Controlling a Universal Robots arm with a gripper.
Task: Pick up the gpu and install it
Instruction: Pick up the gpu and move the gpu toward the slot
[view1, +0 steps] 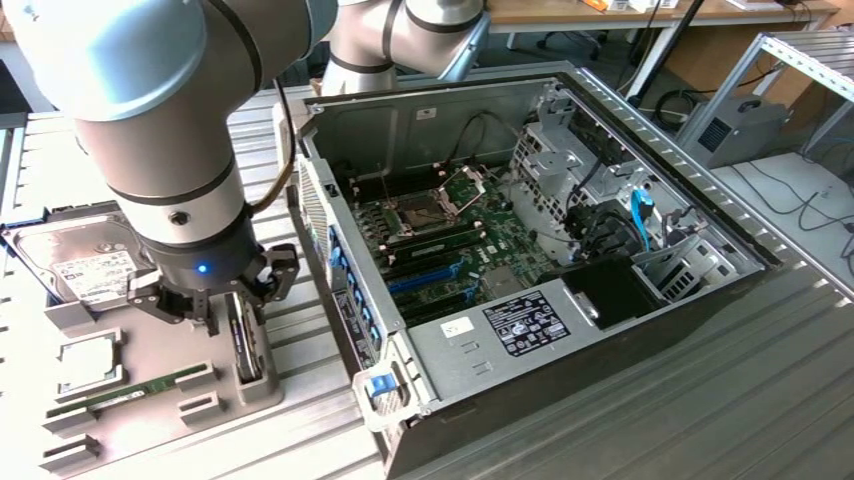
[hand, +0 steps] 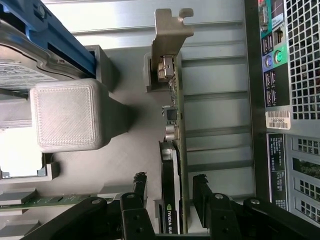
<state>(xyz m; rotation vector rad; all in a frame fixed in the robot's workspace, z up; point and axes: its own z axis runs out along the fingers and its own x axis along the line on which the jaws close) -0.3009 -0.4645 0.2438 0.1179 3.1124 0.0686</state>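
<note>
Exterior view looks steeply down; wrist view close above shared gpu (hand: 172, 190) (view1: 246, 345).

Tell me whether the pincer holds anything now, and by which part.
Nothing is held. The open pincer straddles the fan end of the green circuit card with black fan cooler and silver bracket, with a gap on each side.

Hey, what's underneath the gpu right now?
The gpu stands on edge in a grey holder on the table; its lower edge is hidden. The open gripper straddles it from above.

gpu (hand: 176, 125) fan end ptly off-frame
</note>
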